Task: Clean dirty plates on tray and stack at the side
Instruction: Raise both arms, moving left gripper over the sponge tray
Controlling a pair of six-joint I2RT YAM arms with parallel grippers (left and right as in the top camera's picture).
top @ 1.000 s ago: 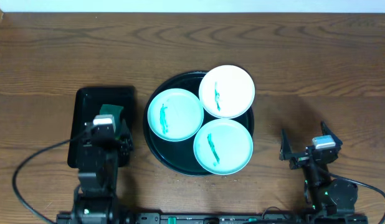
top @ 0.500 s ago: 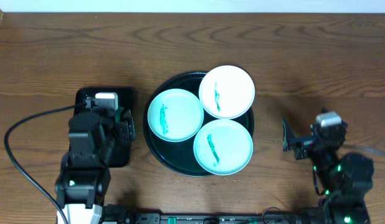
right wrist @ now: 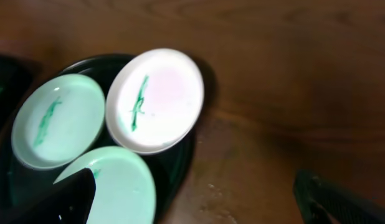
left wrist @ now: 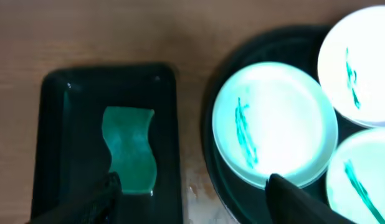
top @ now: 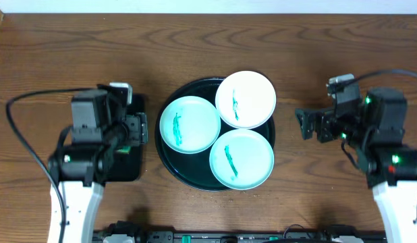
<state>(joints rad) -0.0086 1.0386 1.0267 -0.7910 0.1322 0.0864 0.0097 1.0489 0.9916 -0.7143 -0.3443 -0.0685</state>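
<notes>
Dirty plates (top: 241, 158), two pale mint-green and one white, all sit smeared on the big glossy round black tray (top: 176, 162) in the overhead. The left gripper (top: 134, 128) hangs over a small rectangular black tray (top: 124, 172), the right gripper (top: 306, 125) over the wooden table (top: 330, 61). Left wrist: fingers (left wrist: 105, 190) spread wide, with a green sponge (left wrist: 130, 149) below. Right wrist: jaws gaping too, holding nothing

On the worktop (top: 208, 47) we see the tray (top: 185, 165) in the middle. Three plates lie in it, close together: the left plate (top: 190, 124), the back plate (top: 245, 99) at the right, which reaches over the rim, and the front plate (top: 241, 158). Left of the tray stands the smaller tray (left wrist: 55, 124), with a sponge (left wrist: 130, 149) inside.
</notes>
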